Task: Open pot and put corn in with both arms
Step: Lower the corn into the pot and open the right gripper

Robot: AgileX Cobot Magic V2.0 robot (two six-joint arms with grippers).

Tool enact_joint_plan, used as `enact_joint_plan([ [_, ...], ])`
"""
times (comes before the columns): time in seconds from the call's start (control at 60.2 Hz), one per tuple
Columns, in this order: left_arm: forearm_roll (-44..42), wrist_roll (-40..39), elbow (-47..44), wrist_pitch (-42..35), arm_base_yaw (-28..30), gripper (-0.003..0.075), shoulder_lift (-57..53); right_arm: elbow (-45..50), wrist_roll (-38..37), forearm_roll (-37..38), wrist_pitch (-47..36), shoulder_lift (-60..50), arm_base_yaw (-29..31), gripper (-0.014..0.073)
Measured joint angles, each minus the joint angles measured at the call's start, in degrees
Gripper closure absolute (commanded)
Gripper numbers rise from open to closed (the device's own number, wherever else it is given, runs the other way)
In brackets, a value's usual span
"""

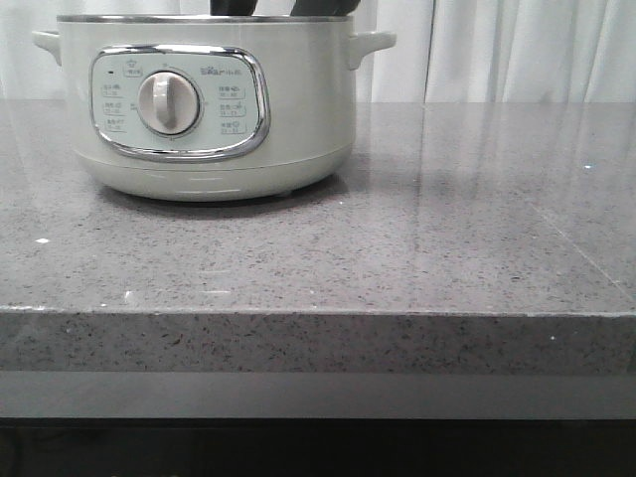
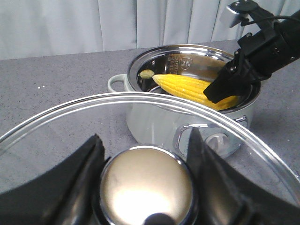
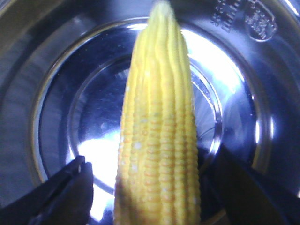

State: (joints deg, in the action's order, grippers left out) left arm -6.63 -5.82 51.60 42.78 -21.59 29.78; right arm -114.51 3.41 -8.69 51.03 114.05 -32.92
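The pale-green pot (image 1: 214, 109) stands open at the back left of the counter; it also shows in the left wrist view (image 2: 187, 63). The yellow corn (image 2: 187, 86) lies tilted inside it, over the shiny metal bottom (image 3: 70, 117). My right gripper (image 2: 220, 89) reaches into the pot at the corn's thick end. Its jaws are open, with a gap on each side of the corn (image 3: 159, 140). My left gripper (image 2: 144, 154) is shut on the metal knob (image 2: 146, 187) of the glass lid (image 2: 56, 140) and holds it up beside the pot.
The grey speckled counter (image 1: 397, 248) runs to a front edge (image 1: 318, 316). White curtains (image 1: 517, 50) hang behind. Dark arm parts (image 1: 323, 8) show above the pot's rim. A small pale spot (image 2: 146, 73) shows on the pot's inner wall.
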Motion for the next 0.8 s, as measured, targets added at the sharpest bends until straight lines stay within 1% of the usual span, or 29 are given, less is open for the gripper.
enact_joint_plan([
  [0.282, 0.0, 0.0, 0.0, 0.0, 0.0, 0.0482, 0.0, 0.0, 0.0, -1.4, 0.3, -1.9, 0.0, 0.0013],
  [0.498, 0.0, 0.0, 0.0, 0.0, 0.0, 0.0482, 0.0, 1.2, 0.0, -1.4, 1.1, -10.3, 0.0, 0.0013],
  [0.581, 0.0, 0.0, 0.0, 0.0, 0.0, 0.0482, 0.0, 5.4, 0.0, -0.5, -0.4, -15.4, 0.0, 0.0013],
  [0.797, 0.0, 0.0, 0.0, 0.0, 0.0, 0.0482, 0.0, 23.0, 0.2, 0.5, -7.8, -29.7, 0.0, 0.0013],
])
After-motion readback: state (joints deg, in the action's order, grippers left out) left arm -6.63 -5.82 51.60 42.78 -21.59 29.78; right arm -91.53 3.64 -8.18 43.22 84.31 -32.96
